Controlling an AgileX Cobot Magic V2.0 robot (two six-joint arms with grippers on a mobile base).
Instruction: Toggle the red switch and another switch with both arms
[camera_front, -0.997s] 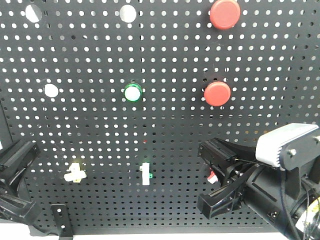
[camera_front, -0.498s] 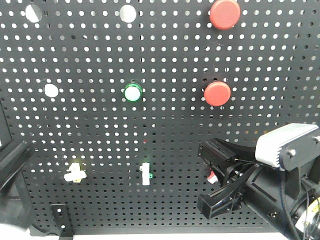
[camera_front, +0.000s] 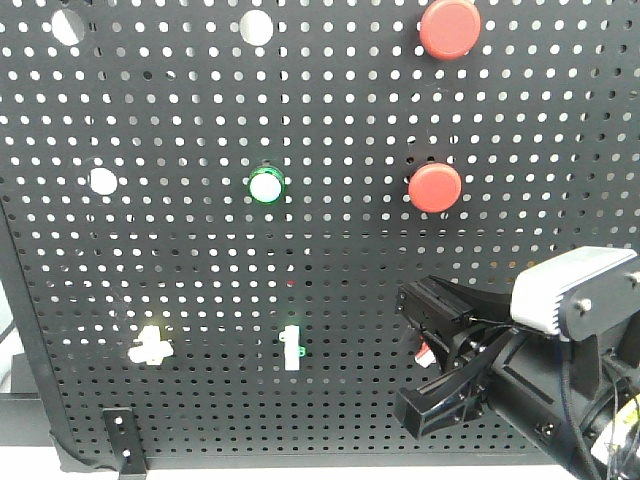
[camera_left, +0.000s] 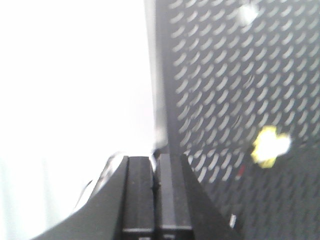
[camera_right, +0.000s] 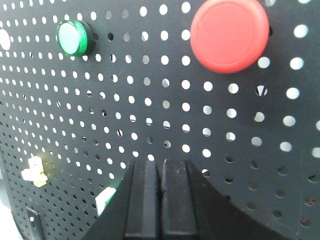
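1. Front view: bright, even light. The black perforated metal panel (camera_front: 200, 300) is sharp, with white light showing through its holes. There is faint sheen on the round red push button (camera_front: 449, 27).
2. Left wrist view: the left half is blown out white, and the panel is soft and blurred. The small white toggle with a yellow base (camera_left: 270, 146) is smeared and overexposed.
3. Right wrist view: well lit, with the button crisp.

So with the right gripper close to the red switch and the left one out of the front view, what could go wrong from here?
The red switch is tiny and hidden behind the right gripper in its wrist view, so a push could slip off the lever or jam into the pegboard. The left gripper sits near the pegboard's left edge, apart from the yellow-based switch; moving in, it might clip that edge.
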